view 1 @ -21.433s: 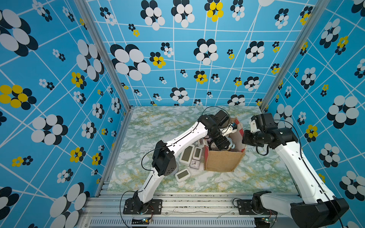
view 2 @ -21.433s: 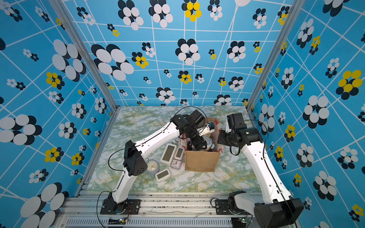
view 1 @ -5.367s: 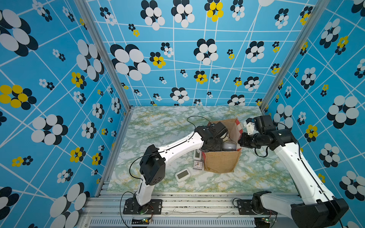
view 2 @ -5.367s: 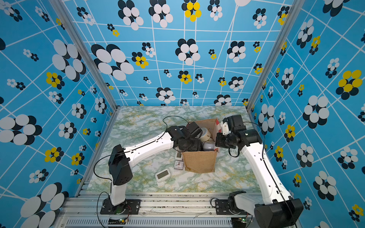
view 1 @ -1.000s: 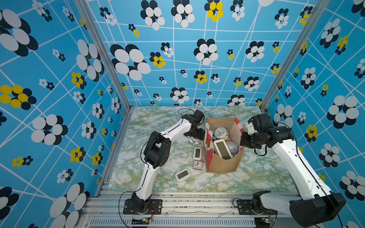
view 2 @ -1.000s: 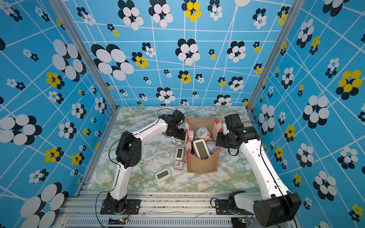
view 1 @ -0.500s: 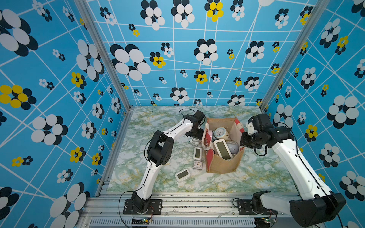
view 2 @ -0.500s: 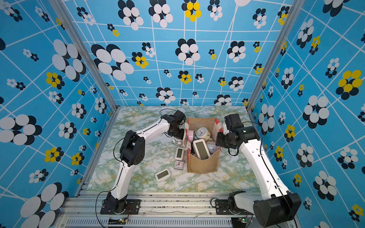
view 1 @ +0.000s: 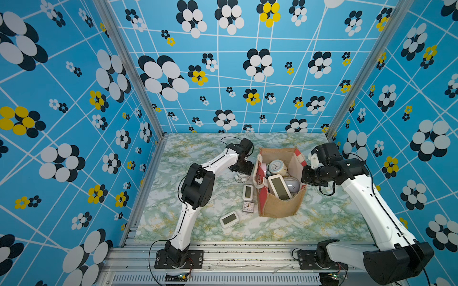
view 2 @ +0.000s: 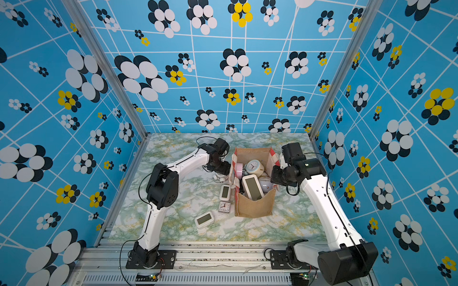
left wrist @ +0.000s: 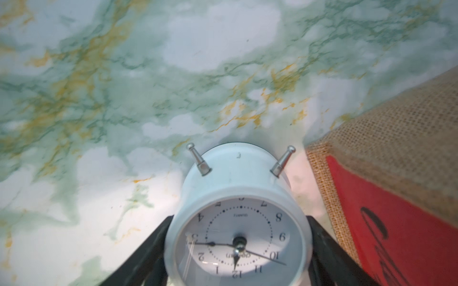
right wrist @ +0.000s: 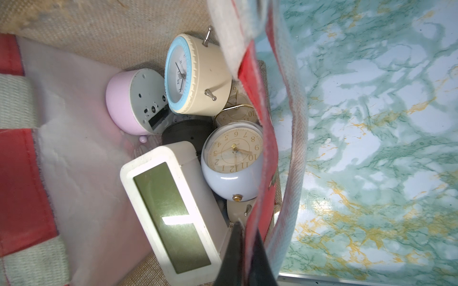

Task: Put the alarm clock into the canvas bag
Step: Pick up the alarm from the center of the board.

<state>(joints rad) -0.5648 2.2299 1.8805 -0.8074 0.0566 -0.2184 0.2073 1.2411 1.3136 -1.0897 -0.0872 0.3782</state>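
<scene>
The left gripper (left wrist: pixel 239 219) reaches down just beside the boxy tan burlap canvas bag with red side panels (view 1: pixel 280 205), and its black fingers (left wrist: pixel 148 247) are clenched against both sides of a white round analog alarm clock with two small metal legs (left wrist: pixel 238 178). This clock is low over the green-and-white marbled surface (view 1: pixel 322 215), outside the bag and next to its red panel; both top views show it as a white shape under the gripper (view 2: pixel 220 176). The right gripper (right wrist: pixel 244 230) is pinched tight on the rim of the bag's opposite red panel. Inside the bag lie a cream round clock with a light-blue rim (right wrist: pixel 198 74), a pink round clock (right wrist: pixel 119 99), a white rectangular digital clock (right wrist: pixel 173 210) and a pale grey-blue round clock with a beige face (right wrist: pixel 233 158). On the surface beside the bag lie a small white digital clock (view 1: pixel 247 192), a small square clock (view 1: pixel 248 206) and another white digital clock (view 1: pixel 229 219).
</scene>
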